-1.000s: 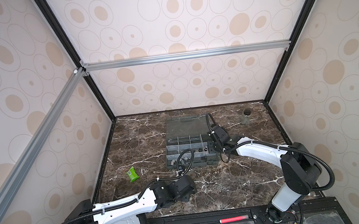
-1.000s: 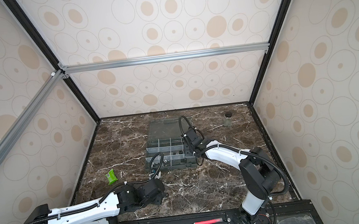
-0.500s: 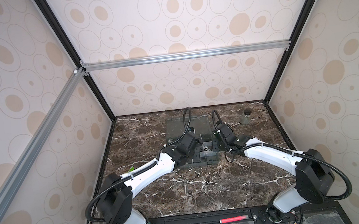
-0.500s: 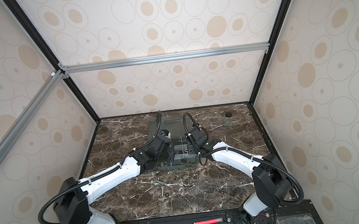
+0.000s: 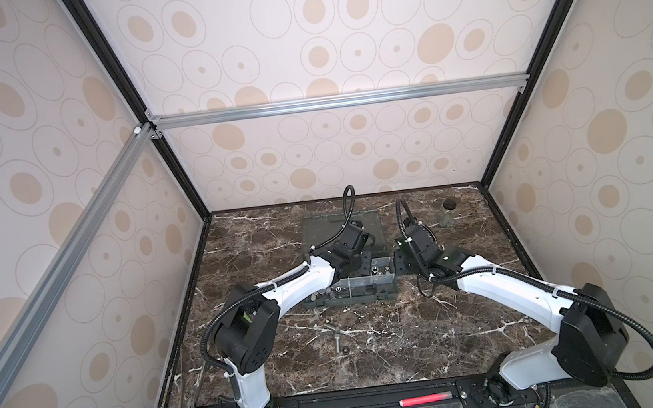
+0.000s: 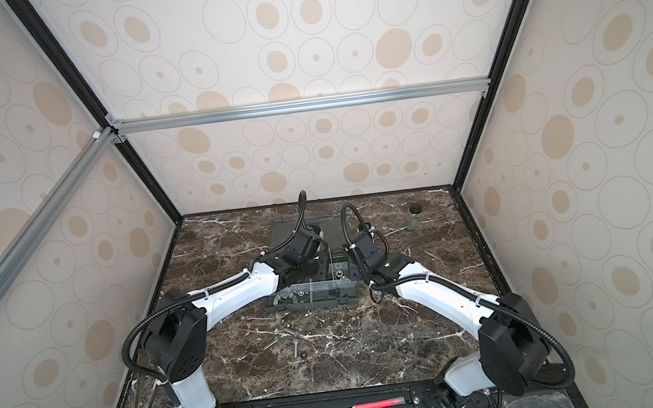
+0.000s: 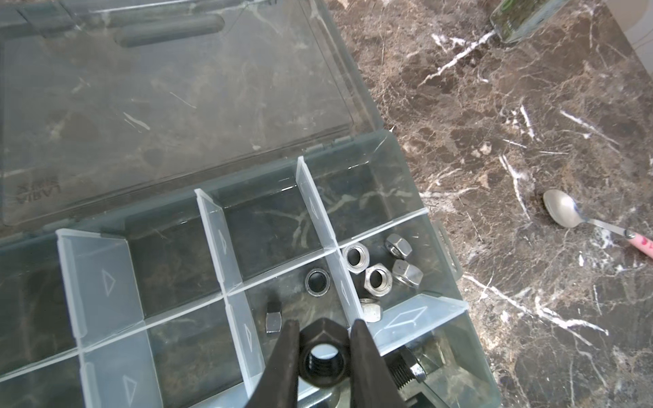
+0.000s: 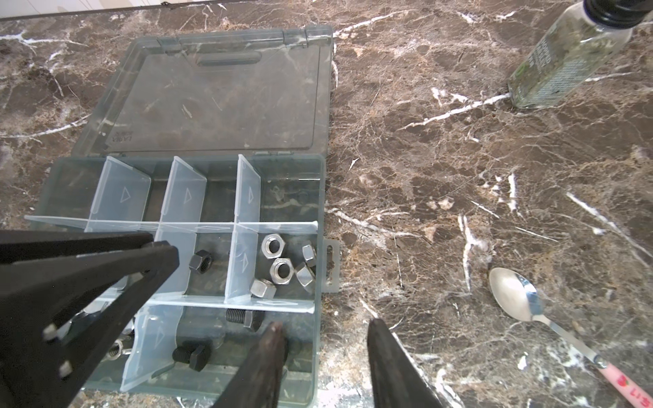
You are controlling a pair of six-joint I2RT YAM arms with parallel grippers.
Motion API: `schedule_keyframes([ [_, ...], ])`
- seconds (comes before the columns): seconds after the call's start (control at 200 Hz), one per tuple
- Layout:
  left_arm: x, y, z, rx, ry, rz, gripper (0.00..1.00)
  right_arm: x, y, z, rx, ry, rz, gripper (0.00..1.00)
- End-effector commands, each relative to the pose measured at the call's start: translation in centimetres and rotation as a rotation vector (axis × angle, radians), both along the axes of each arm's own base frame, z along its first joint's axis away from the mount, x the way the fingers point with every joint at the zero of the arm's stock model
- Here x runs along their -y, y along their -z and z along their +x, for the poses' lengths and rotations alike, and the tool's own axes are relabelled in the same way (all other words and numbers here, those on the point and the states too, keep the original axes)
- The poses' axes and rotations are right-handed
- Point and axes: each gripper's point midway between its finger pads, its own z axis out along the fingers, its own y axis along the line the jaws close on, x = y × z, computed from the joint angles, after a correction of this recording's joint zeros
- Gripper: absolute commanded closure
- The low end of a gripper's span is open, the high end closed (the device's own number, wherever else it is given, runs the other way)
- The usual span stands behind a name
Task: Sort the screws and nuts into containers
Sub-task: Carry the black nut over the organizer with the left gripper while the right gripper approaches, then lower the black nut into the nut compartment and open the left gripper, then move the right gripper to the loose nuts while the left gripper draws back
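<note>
The grey organizer box [image 5: 351, 292] [image 6: 310, 297] lies open mid-table with its containers [image 8: 212, 197] bare at the back. My left gripper [image 7: 324, 323] is shut on a black hex nut [image 7: 322, 353] above a middle compartment holding a black ring [image 7: 317, 282] and a small nut [image 7: 273, 321]. Several silver nuts [image 8: 282, 268] [image 7: 378, 272] fill the adjoining end compartment. Black screws [image 8: 243, 318] [image 8: 190, 355] lie in the front row. My right gripper [image 8: 325, 326] is open, straddling the box's end wall. Loose screws [image 5: 337, 344] [image 6: 296, 348] rest on the marble in front.
A glass jar with a black lid [image 5: 446, 214] [image 8: 569, 56] stands at the back right. A spoon with a pink handle [image 8: 516, 293] [image 7: 565, 212] lies right of the box. The clear lid [image 8: 219, 92] lies flat behind the compartments.
My left arm has swung from the table's front edge up and over the box. The right gripper has shifted slightly along the box's right end.
</note>
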Motion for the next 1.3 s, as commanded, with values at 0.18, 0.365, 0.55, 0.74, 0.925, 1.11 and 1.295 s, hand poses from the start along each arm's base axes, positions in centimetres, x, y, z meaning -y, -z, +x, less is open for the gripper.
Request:
schedule_keyframes([
  [0.18,0.2,-0.9,0.9,0.020,-0.006,-0.049,0.66,1.1,0.2,-0.2,-0.006,0.013,-0.030,0.57],
  [0.365,-1.0,-1.1,1.0,0.027,-0.040,-0.050,0.64,1.1,0.3,-0.3,-0.007,0.012,-0.029,0.57],
  [0.55,-2.0,-2.2,0.9,0.051,-0.071,-0.098,0.63,1.2,0.3,-0.4,-0.004,0.016,-0.023,0.57],
  [0.74,-3.2,-3.4,0.6,0.078,-0.109,-0.131,0.62,0.6,0.7,-0.5,-0.022,-0.008,-0.004,0.57],
  [0.925,-5.1,-5.2,0.0,0.127,-0.173,-0.190,0.62,0.3,1.2,-1.0,-0.060,-0.036,-0.007,0.57],
  [1.11,-7.5,-6.4,-1.0,0.174,-0.244,-0.217,0.60,-1.4,2.5,-2.6,-0.128,-0.131,0.022,0.57],
  [1.295,-9.8,-6.9,-2.2,0.199,-0.306,-0.263,0.60,-2.8,4.6,-5.7,-0.178,-0.227,-0.041,0.57],
])
